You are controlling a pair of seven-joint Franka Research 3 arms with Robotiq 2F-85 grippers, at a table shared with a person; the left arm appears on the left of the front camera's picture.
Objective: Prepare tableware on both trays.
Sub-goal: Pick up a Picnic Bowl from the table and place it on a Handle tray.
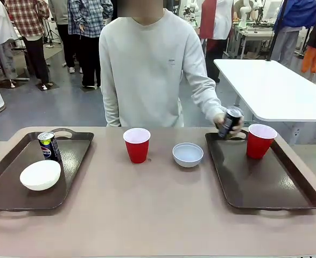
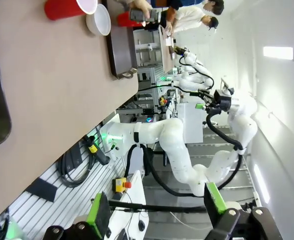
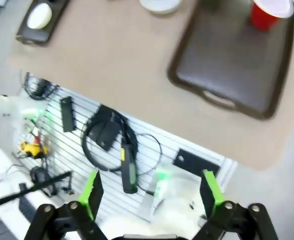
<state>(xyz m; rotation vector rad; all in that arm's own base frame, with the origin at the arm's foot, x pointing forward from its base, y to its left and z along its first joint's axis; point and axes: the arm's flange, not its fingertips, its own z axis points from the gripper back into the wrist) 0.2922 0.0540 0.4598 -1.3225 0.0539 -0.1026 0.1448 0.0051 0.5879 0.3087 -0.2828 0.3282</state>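
Note:
The left tray (image 1: 76,153) holds a dark soda can (image 1: 49,146) and a white bowl (image 1: 40,174). A red cup (image 1: 137,144) and a greyish-white bowl (image 1: 188,154) stand on the bare table between the trays. On the right tray (image 1: 257,185) stands a second red cup (image 1: 260,140). At that tray's far left corner a person's hand (image 1: 221,119) holds another dark can (image 1: 229,122), tilted. My left gripper (image 2: 157,215) and right gripper (image 3: 152,195) both hang open and empty, off the table's near edge. The right wrist view looks down on the right tray (image 3: 227,65) and its cup (image 3: 271,12).
The person stands at the far side of the table (image 1: 147,209). A white table (image 1: 276,86) and other people are behind. In the left wrist view my right arm (image 2: 182,155) shows beside the table edge. Cables and gear hang on a slatted panel (image 3: 111,135) below the table.

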